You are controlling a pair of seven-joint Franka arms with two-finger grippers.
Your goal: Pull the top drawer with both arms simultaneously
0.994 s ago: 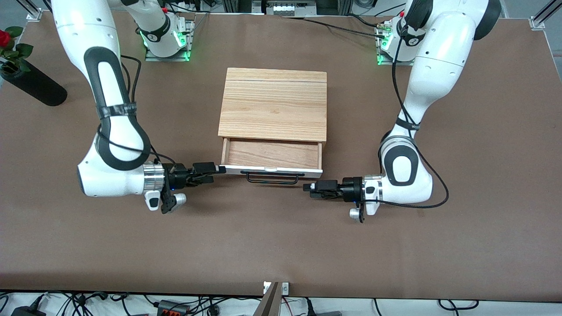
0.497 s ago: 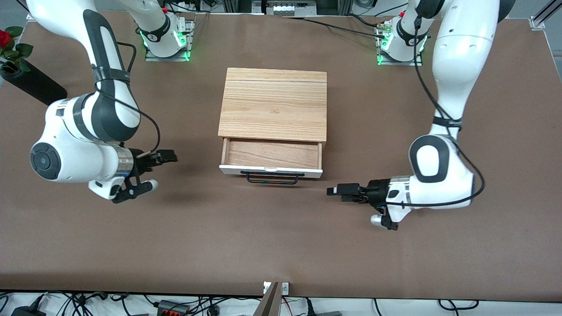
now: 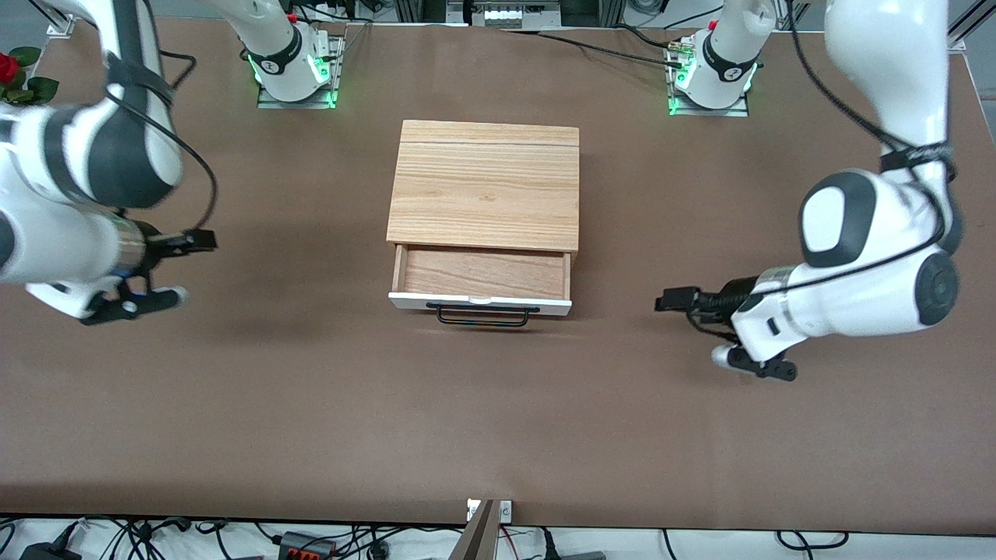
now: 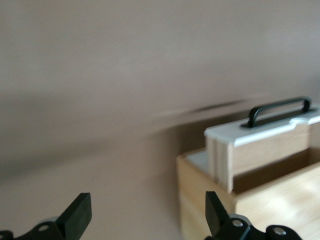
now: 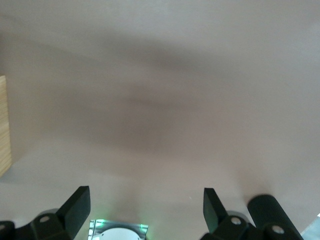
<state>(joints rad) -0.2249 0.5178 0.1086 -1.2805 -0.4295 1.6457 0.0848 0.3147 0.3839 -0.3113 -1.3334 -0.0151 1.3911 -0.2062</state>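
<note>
On the brown surface (image 3: 498, 420) we saw the top drawer (image 3: 481, 274) pulled partly out of its cabinet (image 3: 484, 183), both tools hanging spread apart over bare surface, the left tool (image 3: 674, 299) and right tool (image 3: 204, 240) well clear, blurred.

Even overhead light, soft arm shadows on table (image 3: 498, 420), both wrist views motion-blurred

We see a brown table (image 3: 498, 420) filling the frame, a rose (image 3: 8, 68) upper left (partly cut off), and cables (image 3: 156, 537) along the bottom edge.
</note>
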